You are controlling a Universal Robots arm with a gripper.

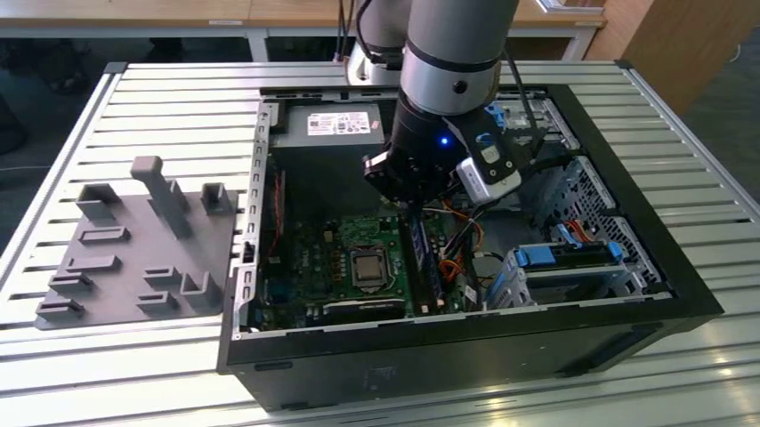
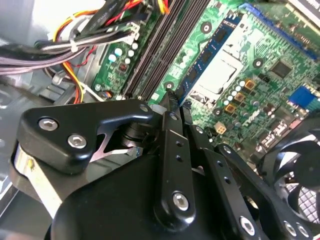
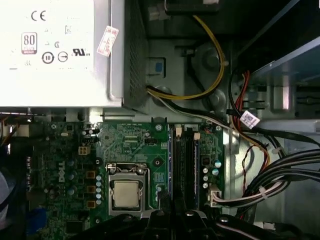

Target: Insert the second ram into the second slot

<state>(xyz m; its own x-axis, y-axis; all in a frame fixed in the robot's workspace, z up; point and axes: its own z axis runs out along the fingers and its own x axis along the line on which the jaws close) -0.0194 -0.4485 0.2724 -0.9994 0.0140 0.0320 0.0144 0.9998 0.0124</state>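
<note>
Slatted metal table (image 1: 178, 89), with an open black computer case (image 1: 475, 351) lying on it and my arm reaching down into the case from above. The landmark is the square CPU socket (image 1: 366, 265) in the middle of the green motherboard (image 1: 303, 258).

My gripper (image 2: 174, 102) hangs low over the board, just beside the socket. In the second wrist view my two black fingers (image 2: 170, 145) run together to a point, so my jaws look pressed together – the thin second ram sits between the tips.

The second ram (image 2: 204, 56) – a thin blue-green strip with black chips – is held on edge in my fingertips above the slots, not yet seated, running alongside the socket. In the exterior view it is on the exterior view's right of the socket. My fingertips hold one end of the strip, right at its top edge. Dark memory slots (image 3: 185, 160) lie parallel on the far side of the ram from the socket.

Beyond the socket, toward the back of the case, is the silver power supply (image 3: 50, 50). Bundled cables (image 3: 270, 185) run past the slots, away from the socket. A black fan (image 2: 300, 190) sits at the case's edge, well away from the socket.

Outside the case, well apart from the socket on the exterior view's left, lies a grey fixture tray (image 1: 119, 258).
</note>
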